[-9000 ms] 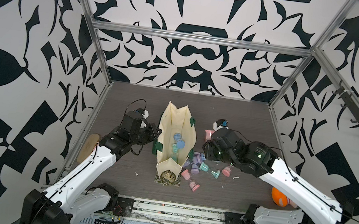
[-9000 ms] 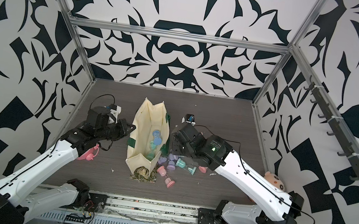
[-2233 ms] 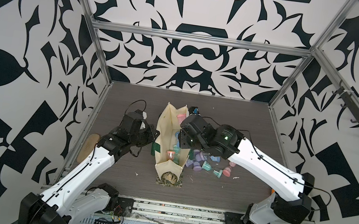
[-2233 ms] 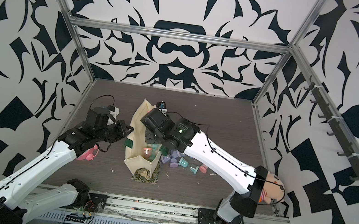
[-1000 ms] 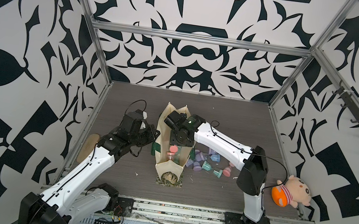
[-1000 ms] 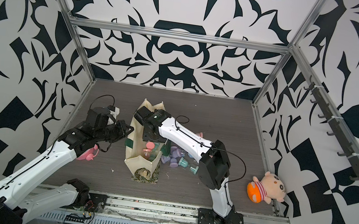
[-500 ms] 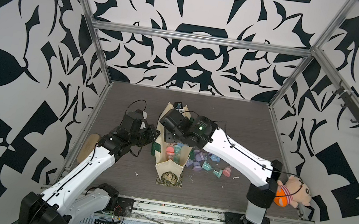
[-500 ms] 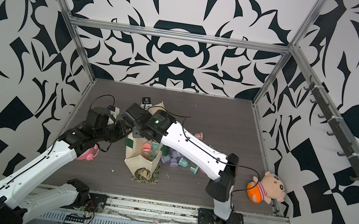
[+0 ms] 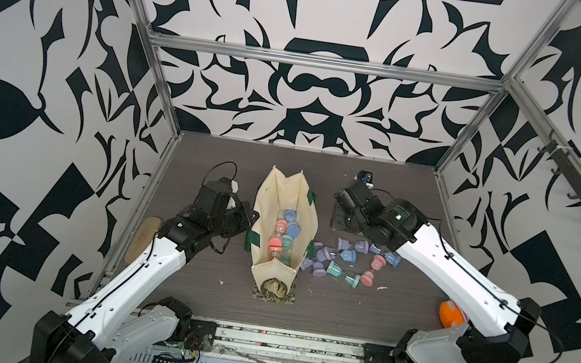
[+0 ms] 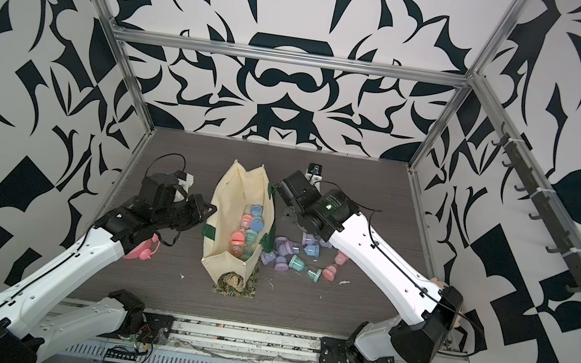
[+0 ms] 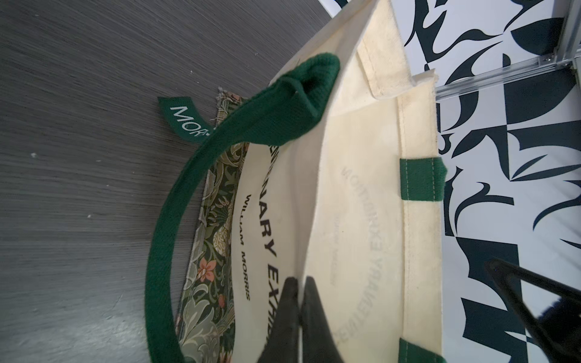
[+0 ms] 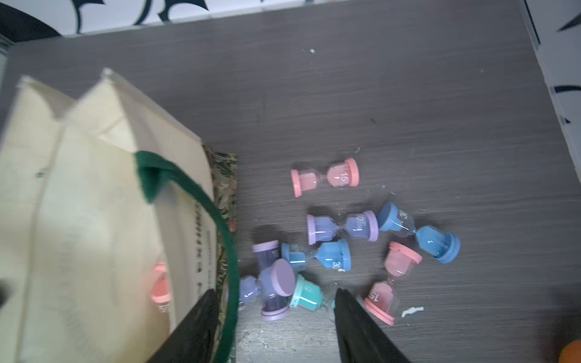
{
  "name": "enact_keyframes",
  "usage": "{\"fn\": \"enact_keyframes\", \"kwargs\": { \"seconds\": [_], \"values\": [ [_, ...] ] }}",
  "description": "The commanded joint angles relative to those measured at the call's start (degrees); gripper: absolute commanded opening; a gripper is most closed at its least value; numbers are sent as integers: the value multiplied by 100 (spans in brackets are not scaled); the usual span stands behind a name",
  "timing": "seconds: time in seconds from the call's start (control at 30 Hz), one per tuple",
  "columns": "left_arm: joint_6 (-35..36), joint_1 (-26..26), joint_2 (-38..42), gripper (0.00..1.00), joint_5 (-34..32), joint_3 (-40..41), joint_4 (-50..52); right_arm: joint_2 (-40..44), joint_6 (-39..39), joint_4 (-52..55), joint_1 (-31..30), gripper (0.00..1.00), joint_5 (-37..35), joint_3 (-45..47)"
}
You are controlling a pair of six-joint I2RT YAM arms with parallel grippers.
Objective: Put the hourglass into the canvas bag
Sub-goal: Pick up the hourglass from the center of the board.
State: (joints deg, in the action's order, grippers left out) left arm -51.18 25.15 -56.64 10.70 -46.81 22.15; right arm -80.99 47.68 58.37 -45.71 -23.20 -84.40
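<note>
So, the canvas bag stands open mid-frame in both top views, with several pink, blue and teal hourglasses already lying inside. Left gripper is clamped tight on the bag's side wall. Right gripper is about half open and empty, hovering over the loose hourglasses scattered on the table right of the bag. They look light, hard and roll-prone. I'd pinch one across a bulb, not the thin waist.
</note>
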Motion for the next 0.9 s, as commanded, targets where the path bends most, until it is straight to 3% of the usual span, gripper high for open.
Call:
{"fn": "enact_keyframes", "kwargs": {
  "seconds": [0.0,0.43,0.87],
  "values": [
    [42,16,45,2,57,-107,45,341,174,-196,373,63,372,499],
    [55,16,48,2,67,-84,42,194,6,-432,1730,69,1045,2035],
    [55,9,22,2,103,-63,19,-52,-23,-1089,2092,70,1462,3157]
  ]
}}
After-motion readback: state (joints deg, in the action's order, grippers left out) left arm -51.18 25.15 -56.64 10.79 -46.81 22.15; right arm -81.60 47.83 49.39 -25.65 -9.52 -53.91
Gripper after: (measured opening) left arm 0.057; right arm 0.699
